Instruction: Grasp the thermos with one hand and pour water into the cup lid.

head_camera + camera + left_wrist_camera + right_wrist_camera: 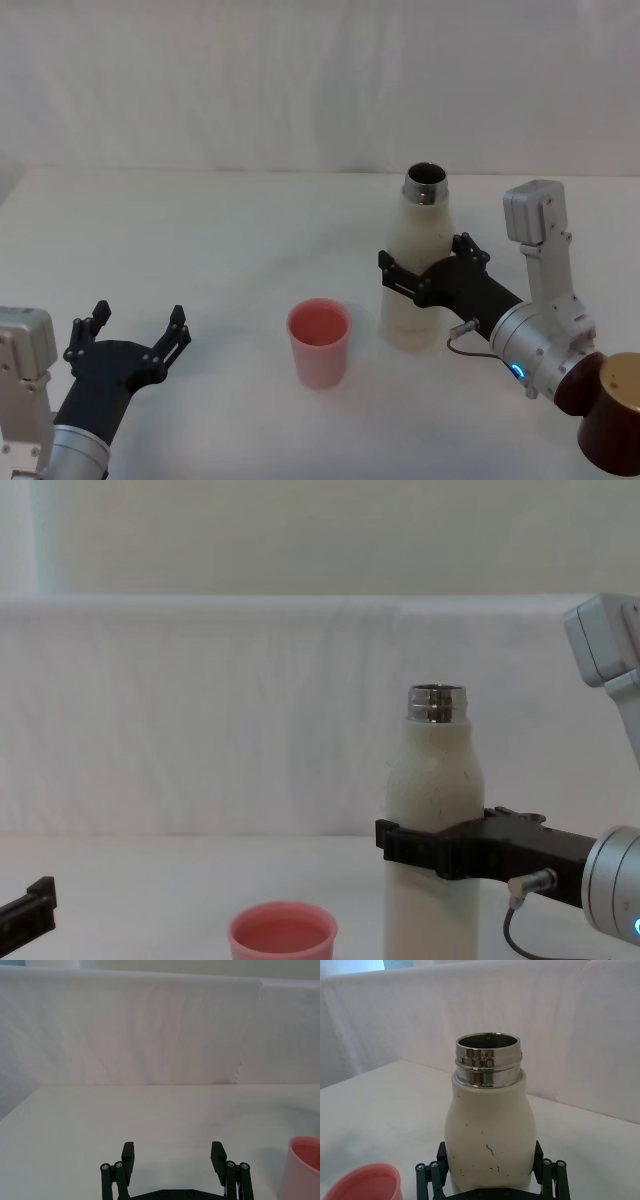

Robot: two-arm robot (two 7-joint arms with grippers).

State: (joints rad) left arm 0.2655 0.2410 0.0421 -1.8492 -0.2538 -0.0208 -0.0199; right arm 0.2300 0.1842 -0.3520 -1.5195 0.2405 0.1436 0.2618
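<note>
The cream-white thermos stands upright on the white table, its steel neck open and uncapped. My right gripper reaches in from the right and is open around the thermos body about halfway up, one black finger on each side; the chest view shows the same position. The pink cup lid sits on the table just left of the thermos, mouth up. My left gripper rests open at the near left with nothing between its fingers, well left of the cup lid.
A dark red cylinder with a gold-toned top at the near right corner is a joint of my right arm. A white cloth backdrop closes off the far edge of the table.
</note>
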